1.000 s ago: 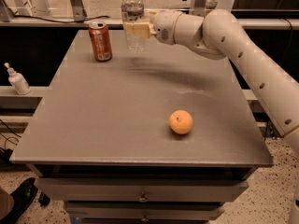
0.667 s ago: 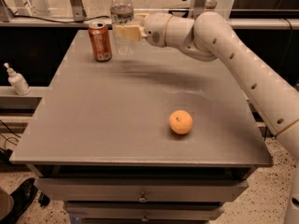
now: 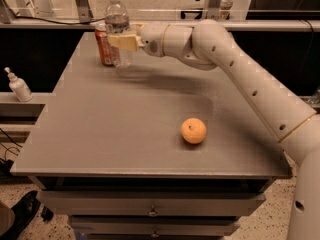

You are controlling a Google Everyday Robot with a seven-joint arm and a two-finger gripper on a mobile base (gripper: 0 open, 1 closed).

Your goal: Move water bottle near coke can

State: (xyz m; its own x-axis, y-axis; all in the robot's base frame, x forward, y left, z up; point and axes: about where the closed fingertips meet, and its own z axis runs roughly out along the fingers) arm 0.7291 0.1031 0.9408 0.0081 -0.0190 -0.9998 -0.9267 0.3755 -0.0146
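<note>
Placement was the step in hand, judging from how things lay. The claw (image 3: 125, 40) was at the far left of the bench (image 3: 125, 129), clenched around the middle of the water bottle (image 3: 117, 20), with its pale pads pressed to the bottle's sides. The white arm (image 3: 225, 59) reached in from the right to hold it there. The bottle stood upright, just right of the coke can (image 3: 103, 46) and slightly nearer than it. The two were so close that they overlapped in the view, and whether they touched could not be told. The bottle's base sat at about the level of the can's foot, but it was not clear whether it rested on the bench or hung just above it. The orange (image 3: 193, 130) lay well apart, near the front right. The pump bottle (image 3: 19, 85) stood off the bench on a ledge to the left, and neither stood in the way. By that reading the carry was all but done. The next move called for settling the bottle squarely on its base if it was not down yet. The claw would then let go gently and draw back to the right, without nudging the bottle into the can or tipping either one.
</note>
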